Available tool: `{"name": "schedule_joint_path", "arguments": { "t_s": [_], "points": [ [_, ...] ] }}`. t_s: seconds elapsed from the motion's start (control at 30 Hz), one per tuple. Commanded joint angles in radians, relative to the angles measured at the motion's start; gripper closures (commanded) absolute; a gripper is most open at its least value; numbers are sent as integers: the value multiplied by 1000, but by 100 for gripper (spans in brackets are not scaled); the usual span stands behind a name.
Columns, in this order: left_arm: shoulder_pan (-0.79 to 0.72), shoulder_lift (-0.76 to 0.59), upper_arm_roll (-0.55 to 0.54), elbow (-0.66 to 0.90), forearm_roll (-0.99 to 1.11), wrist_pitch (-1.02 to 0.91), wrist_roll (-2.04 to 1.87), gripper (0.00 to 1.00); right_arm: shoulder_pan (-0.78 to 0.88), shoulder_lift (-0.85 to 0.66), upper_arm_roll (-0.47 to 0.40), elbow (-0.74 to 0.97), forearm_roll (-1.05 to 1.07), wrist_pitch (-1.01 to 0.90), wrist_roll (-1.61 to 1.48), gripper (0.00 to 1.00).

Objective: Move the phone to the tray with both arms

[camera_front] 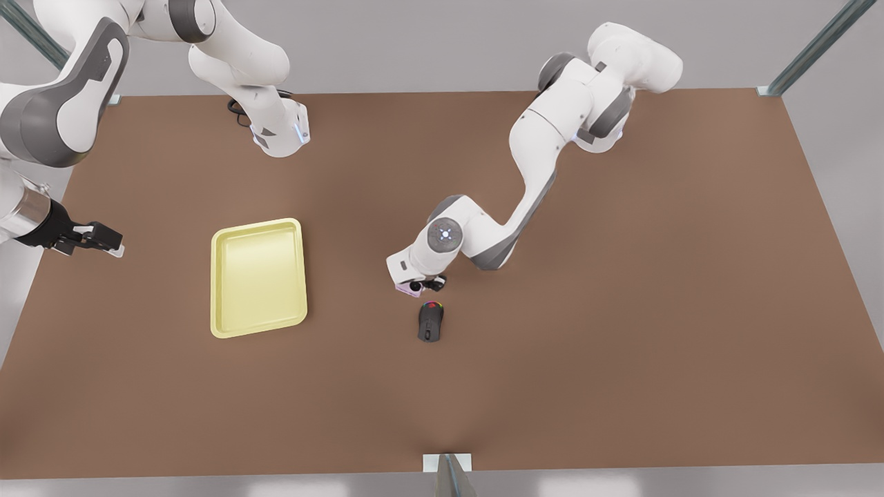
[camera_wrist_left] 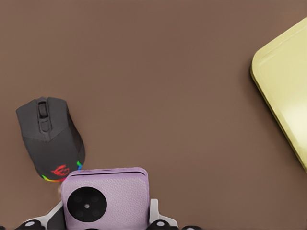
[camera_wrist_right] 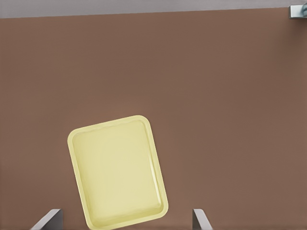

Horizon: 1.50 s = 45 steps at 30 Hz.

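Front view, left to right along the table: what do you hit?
Black right hand, open, at the table's edge → pale yellow rectangular tray → left hand holding the pale pink squarish phone → dark computer mouse with coloured lights.

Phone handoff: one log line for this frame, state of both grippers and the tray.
left gripper: at phone, fingers either side, beside mouse | right gripper: open, waiting off the table's edge | tray: holds nothing
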Motion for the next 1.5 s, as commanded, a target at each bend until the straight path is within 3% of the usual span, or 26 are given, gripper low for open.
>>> {"name": "schedule_joint_path", "arguments": {
  "t_s": [0.0,0.27,0.3,0.37,0.47,0.6,0.63,0.7,0.77,0.8,0.83,0.93,0.97,1.1,1.47],
  "points": [
    [-35,65,7,60,-6,57,-579,22,1,-1,-1,1,1,0,0,0],
    [-117,225,54,160,-3,195,-639,22,-1,-3,-1,1,-1,1,0,0],
    [-124,225,54,160,-3,195,-639,20,-1,-3,-1,1,1,1,0,0],
    [-124,223,52,160,-4,195,-639,0,-1,-3,-1,1,1,1,0,0],
    [-124,214,52,160,-4,192,-637,0,1,-3,-1,1,-1,0,0,0],
    [-9,35,63,143,2,-288,-478,0,-1,-3,-2,1,-10,0,0,0],
    [2,-2,136,142,-3,-351,-437,0,1,-1,-1,1,-8,1,0,0],
    [174,-180,162,18,-9,-534,-141,0,16,-4,10,1,6,0,1,0],
    [373,-303,162,13,-6,-706,42,0,142,6,102,-1,1,-11,165,0],
    [426,-357,164,16,3,-772,73,0,192,2,107,-10,1,-12,243,0],
    [447,-441,195,-17,23,-790,131,0,274,11,110,-14,-5,0,285,0],
    [531,-853,190,-422,166,-644,274,0,427,66,111,-44,7,44,498,0],
    [548,-892,190,-432,170,-638,311,0,445,83,111,-48,9,47,506,0],
    [542,-848,198,-397,178,-649,349,0,510,85,108,-310,30,280,605,0],
    [547,-808,198,-398,174,-663,363,0,594,312,113,-274,61,494,972,0]
  ]
}}
